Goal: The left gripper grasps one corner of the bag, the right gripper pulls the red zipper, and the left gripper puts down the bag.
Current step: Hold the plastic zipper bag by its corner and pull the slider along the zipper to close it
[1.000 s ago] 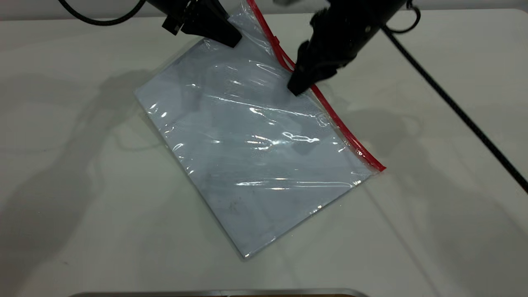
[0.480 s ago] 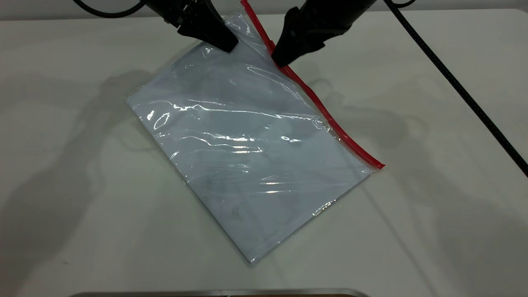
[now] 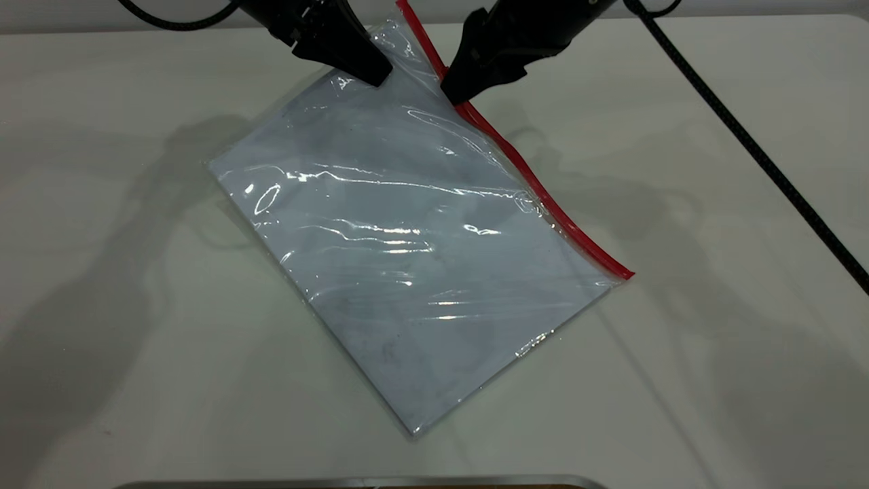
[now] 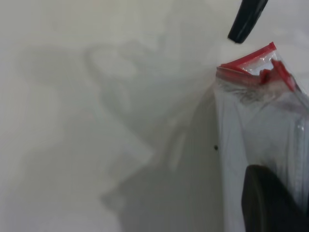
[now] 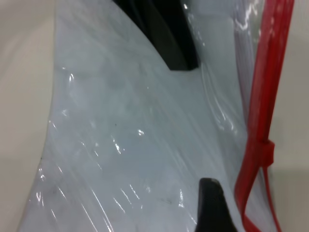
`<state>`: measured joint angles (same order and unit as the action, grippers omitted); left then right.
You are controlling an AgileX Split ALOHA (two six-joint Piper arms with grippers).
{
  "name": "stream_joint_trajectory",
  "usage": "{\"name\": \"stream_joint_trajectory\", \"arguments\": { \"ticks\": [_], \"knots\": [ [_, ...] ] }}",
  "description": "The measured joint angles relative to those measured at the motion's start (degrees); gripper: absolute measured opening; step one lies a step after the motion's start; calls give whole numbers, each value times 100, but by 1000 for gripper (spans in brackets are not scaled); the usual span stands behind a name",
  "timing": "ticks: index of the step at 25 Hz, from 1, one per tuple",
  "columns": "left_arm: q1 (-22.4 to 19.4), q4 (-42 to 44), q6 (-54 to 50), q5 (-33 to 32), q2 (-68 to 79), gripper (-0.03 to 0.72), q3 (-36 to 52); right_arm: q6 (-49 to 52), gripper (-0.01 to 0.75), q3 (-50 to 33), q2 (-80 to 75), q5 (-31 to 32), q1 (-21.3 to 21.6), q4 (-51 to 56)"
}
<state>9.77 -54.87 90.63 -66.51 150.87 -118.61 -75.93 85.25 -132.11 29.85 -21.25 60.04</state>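
Bag [image 3: 414,251], one only, lies slantwise across the middle of the table [image 3: 713,380], its far corner lifted toward 12 o'clock and its near corner pointing to 6 o'clock. One red zipper [image 3: 543,204] edges its long side at 3 o'clock, running from the raised top down to the corner at about 4 o'clock. In the right wrist view the zipper [image 5: 263,111] shows one small red slider tab [image 5: 263,151] on the strip.

Two grippers work at the top. The left gripper [image 3: 370,68], at 11 o'clock, is clenched on the bag's upper edge near the raised corner, holding that end off the table. The right gripper [image 3: 456,92], at 12 o'clock and just beside the left one, has its tip on the zipper; its fingers do not pinch the tab, but whether they pinch the strip I cannot tell. One dark finger [image 5: 215,205] of it shows against the plastic just beside the tab.

Two black cables show, one [image 3: 747,142] trailing over the table toward 3 o'clock, the other [image 3: 170,17] at the upper left.
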Motion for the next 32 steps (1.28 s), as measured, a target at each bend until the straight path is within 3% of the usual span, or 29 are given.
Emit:
{"name": "stream_joint_trajectory", "arguments": {
  "ticks": [16,26,32],
  "knots": [
    [0,-383,678,-27,0,51,0,-766,364,0,-20,-6,0,876],
    [0,-425,701,-35,0,51,0,-794,57,0,-20,-5,11,867],
    [0,-420,708,-40,0,51,0,-775,32,6,-20,164,16,659]
  ]
}}
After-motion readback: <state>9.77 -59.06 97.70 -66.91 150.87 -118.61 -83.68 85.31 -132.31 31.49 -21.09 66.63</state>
